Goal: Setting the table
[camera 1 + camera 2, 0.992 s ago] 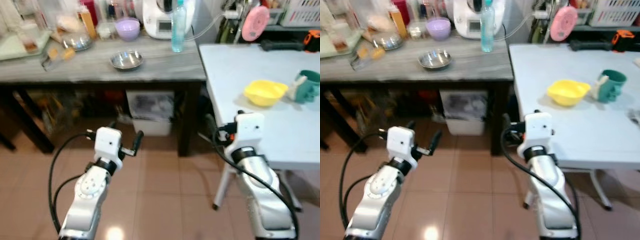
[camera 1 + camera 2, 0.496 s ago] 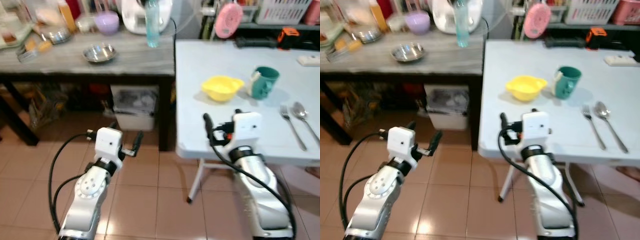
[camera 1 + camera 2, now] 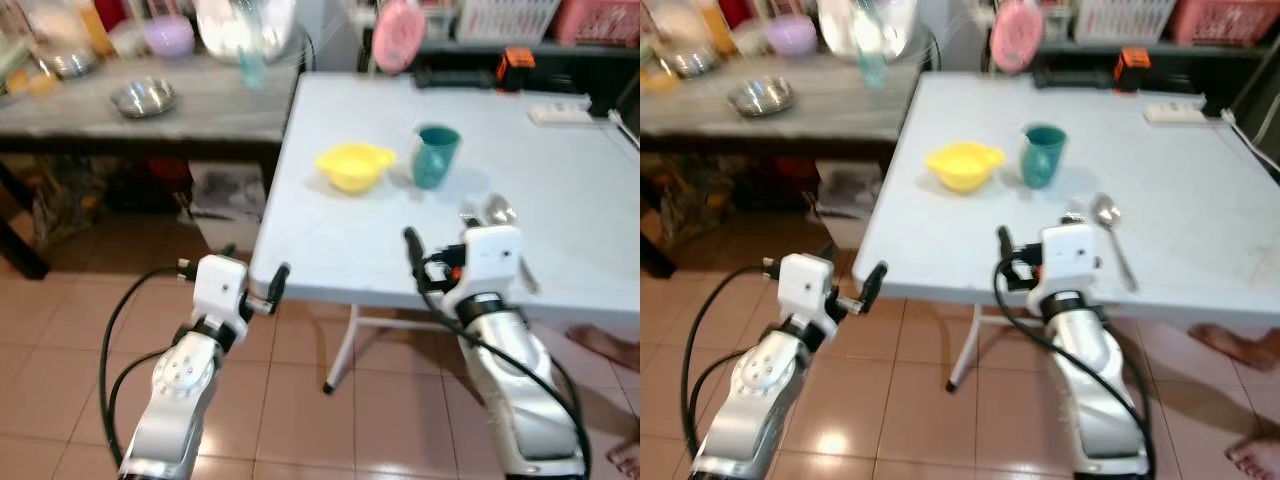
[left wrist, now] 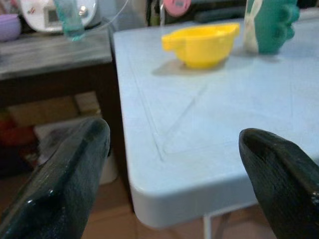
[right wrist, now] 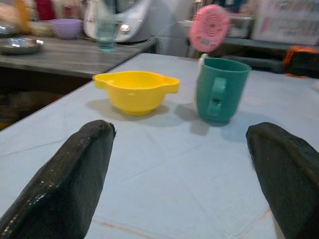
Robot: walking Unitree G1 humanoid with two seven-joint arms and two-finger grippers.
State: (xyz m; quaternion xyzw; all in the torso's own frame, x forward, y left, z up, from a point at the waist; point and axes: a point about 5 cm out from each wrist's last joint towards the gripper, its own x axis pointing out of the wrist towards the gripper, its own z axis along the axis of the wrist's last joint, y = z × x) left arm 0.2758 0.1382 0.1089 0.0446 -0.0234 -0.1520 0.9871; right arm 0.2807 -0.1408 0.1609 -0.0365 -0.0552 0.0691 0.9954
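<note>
Facing the pale blue plastic table (image 3: 560,190), both my grippers spread wide and empty.
My right gripper (image 5: 179,174) hovers over its near edge, my left gripper (image 4: 174,169) at its near-left corner; yellow plastic bowl (image 3: 352,166) sits just left of teal mug (image 3: 434,156).

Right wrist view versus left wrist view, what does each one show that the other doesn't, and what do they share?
Only the right wrist view: the steel bowl on the grey counter and the orange tool. Only the left wrist view: the white table's near corner and the floor below. Both: the yellow bowl, green mug, purple bowl, water bottle and pink disc.
</note>
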